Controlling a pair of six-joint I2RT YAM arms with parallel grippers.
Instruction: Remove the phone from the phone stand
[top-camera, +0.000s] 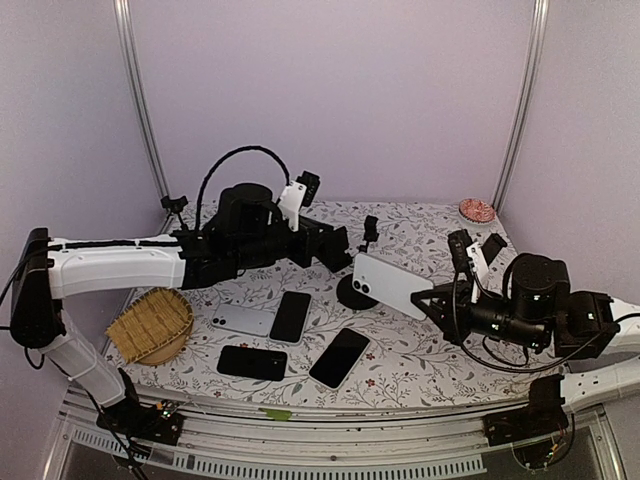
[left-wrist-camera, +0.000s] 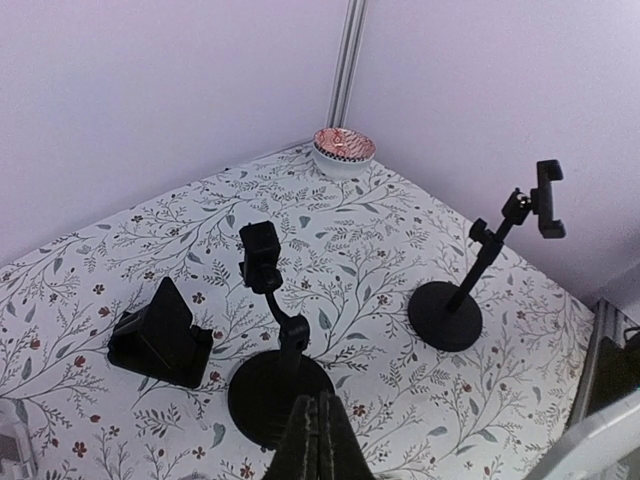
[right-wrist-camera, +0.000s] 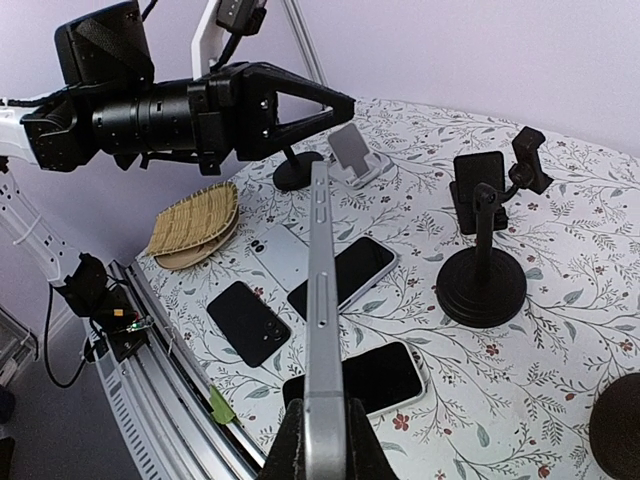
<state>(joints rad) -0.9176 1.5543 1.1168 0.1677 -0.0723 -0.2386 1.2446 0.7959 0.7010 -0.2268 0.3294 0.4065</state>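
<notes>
My right gripper (right-wrist-camera: 320, 445) pinches the phone (right-wrist-camera: 321, 290) by the end away from its camera lens, jaws pressed on its two faces. The phone is up in the air, edge-on to my right wrist camera. The stand (right-wrist-camera: 482, 270) is off to one side, apart from it. My left wrist view shows the clamp at the top of the stand with nothing in it. So I judge the lift-off done: the phone is out of the stand and hangs over the table (top-camera: 420, 360), near the stand's base in the top view.

My left gripper (left-wrist-camera: 320, 405) is pressed together on nothing, fingers tip to tip, hovering well above the stand's round base.

What is left, as I read it, is to put the phone down. Four spare phones (top-camera: 291, 315) lie flat on the near part of the table, so the next move calls for a bare patch beside them. I would turn the phone from on edge to flat, lower it until it rests, then spread my right jaws. My left arm reaches across close by, so I must keep the phone clear of it and of the stand.
</notes>
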